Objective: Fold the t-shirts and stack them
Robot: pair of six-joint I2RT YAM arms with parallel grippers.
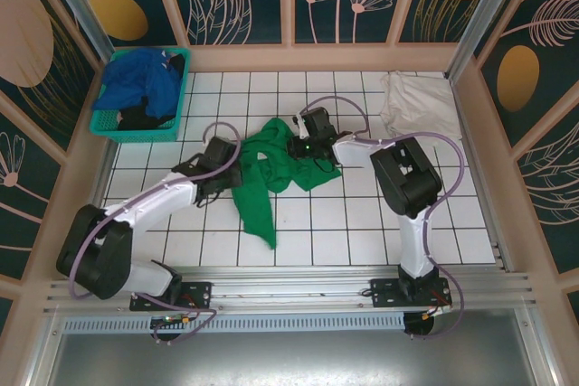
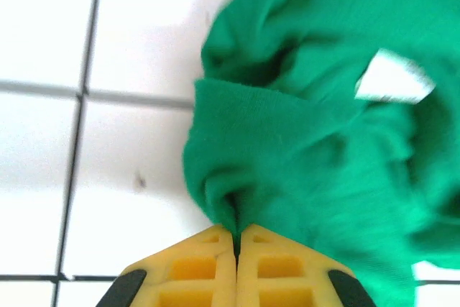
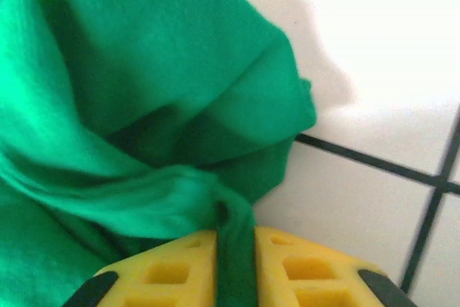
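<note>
We see green shirt [image 1: 271,178] crumpled mid-table, long tail trailing toward 6 o'clock
We find left claw [image 2: 236,234] pressed together, pinching gathered fold at shirt's 9 o'clock edge
We find right claw [image 3: 236,235] pinching bunched strip of shirt between yellow fingers [image 3: 180,267], at shirt's 1 o'clock side
We note white shirt [image 1: 418,106] heaped at table's 2 o'clock corner, blue shirt [image 1: 140,83] in basket [image 1: 136,133] at 10 o'clock

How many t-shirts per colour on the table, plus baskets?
green t-shirt: 1
blue t-shirt: 1
black t-shirt: 1
cream-white t-shirt: 1
teal basket: 1
Total: 5
</note>
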